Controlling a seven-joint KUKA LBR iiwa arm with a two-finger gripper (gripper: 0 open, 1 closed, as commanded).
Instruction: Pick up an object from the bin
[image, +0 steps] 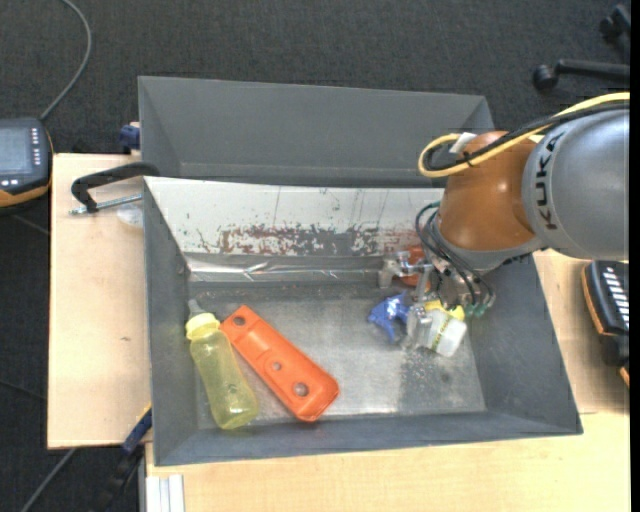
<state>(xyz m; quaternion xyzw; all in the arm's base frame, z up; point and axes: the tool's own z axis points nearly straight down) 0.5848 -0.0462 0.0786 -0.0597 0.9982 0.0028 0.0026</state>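
Observation:
My gripper (432, 300) hangs low at the right side of the bin, under the arm's orange cover. Right below it lies a small white thing with a yellow end (448, 336), touching or nearly touching the gripper. A crumpled blue thing (387, 318) sits just to the gripper's left. Whether anything is held is hidden by the gripper's own body.
A flat orange oblong piece with two holes (279, 363) lies slantwise at the bin's front left. A pale yellow bottle with a yellow cap (221, 375) lies beside it, against the left wall. The arm and its cables cover the bin's back right corner.

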